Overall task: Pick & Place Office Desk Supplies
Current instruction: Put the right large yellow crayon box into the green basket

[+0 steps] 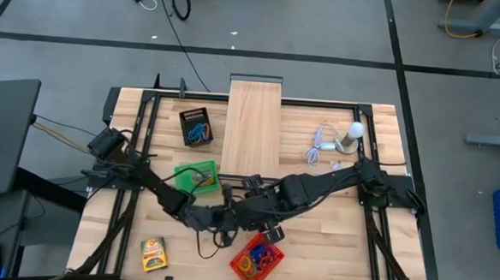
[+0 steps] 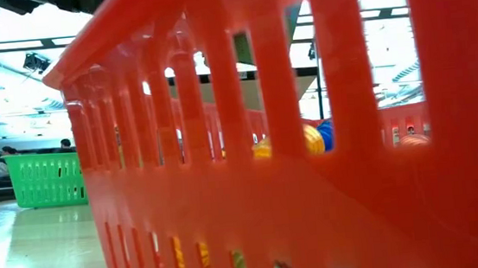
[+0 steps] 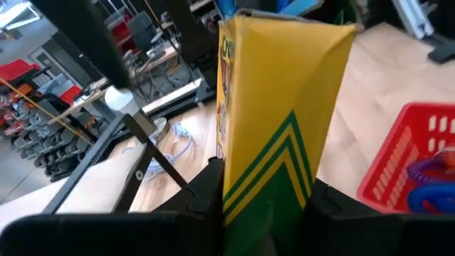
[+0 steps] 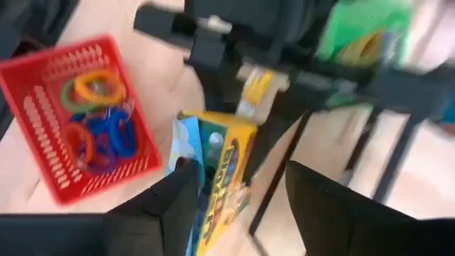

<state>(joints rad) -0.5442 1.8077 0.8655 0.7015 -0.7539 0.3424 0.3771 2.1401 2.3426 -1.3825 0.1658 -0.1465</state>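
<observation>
Crayon box (image 3: 277,114), lettering unreadable

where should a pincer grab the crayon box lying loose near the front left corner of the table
The crayon box lies flat on the table with bare wood all around it. Come straight down from above and pinch across its shorter width, on the two long edges. Its flat pose hides the thin sides, so I would grip mid-length to keep it level.
</observation>
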